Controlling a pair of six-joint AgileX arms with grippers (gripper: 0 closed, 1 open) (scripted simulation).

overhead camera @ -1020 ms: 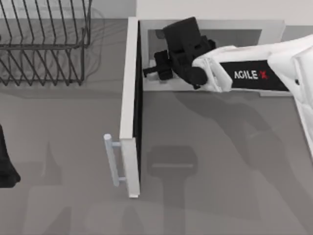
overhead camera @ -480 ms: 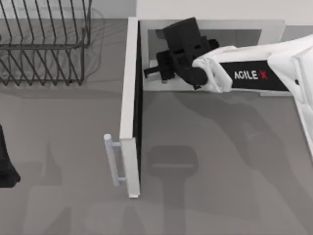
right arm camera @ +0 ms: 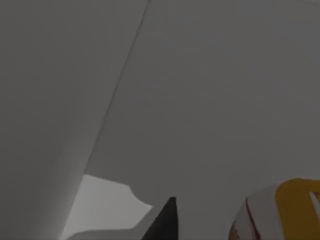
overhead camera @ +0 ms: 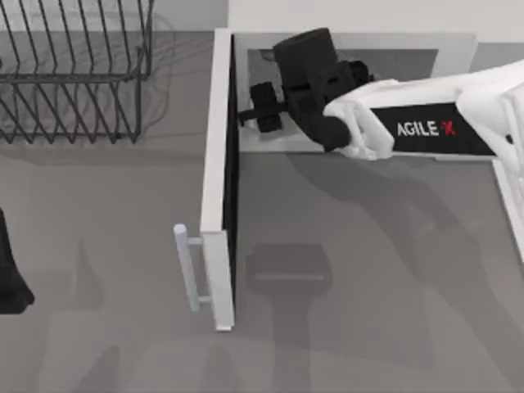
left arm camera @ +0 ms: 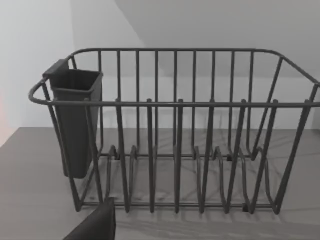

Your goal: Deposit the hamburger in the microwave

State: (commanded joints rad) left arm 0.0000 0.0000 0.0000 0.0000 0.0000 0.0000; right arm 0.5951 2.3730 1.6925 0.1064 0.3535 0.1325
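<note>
Currently, top view: the right end effector [overhead camera: 260, 107] reaches inside the microwave [overhead camera: 219, 98], beside its open door [overhead camera: 218, 246]; finger spacing cannot be determined. The left arm [overhead camera: 10, 270] is parked at the table's left edge.

Right wrist view: the hamburger [right arm camera: 280, 212] sits close against the right end effector within the pale cavity. Risk: striking the door or dragging the hamburger out on withdrawal.

Overhead camera, two close wrist cameras
</note>
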